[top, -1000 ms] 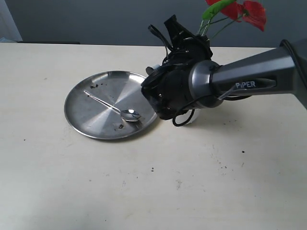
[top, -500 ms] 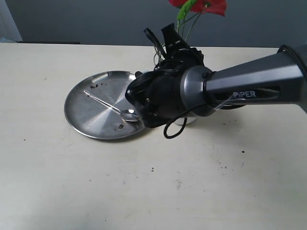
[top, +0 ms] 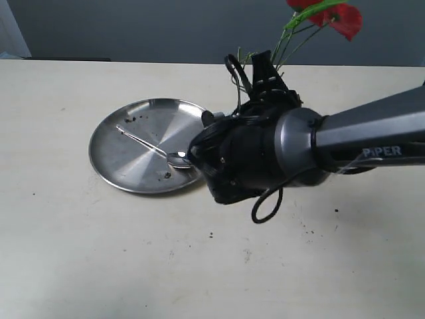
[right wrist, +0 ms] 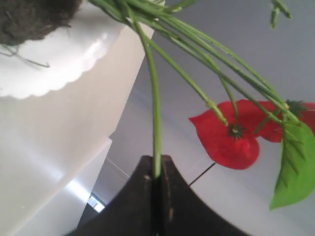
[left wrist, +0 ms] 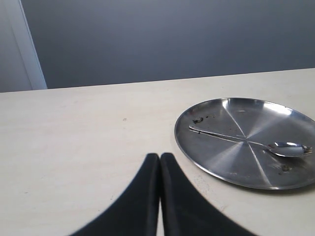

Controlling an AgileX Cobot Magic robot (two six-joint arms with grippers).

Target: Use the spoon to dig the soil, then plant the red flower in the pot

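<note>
Spoon [top: 156, 150] lies unmoved on the steel plate [top: 113, 143]; the left gripper [left wrist: 160, 158] has its fingers pressed together, empty. The right gripper [right wrist: 156, 167] stays pinched on a stem of the red flower [top: 345, 18], whose blooms have swung back rightward, stems reaching the soil [right wrist: 29, 19] in the pot [right wrist: 49, 69].

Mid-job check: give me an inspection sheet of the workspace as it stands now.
Surface: cream table, scattered dark crumbs.
Job's things: spoon lies on the steel plate; red flower held by one stem; pot holds soil, seen only in the right wrist view.
Clutter: steel plate, a few crumbs on it.
Grippers: left gripper fingers shut, nothing between; right gripper fingers shut on a flower stem.
Cables: black cable loop hangs below the right arm's wrist.
Surroundings: grey wall behind the table.
</note>
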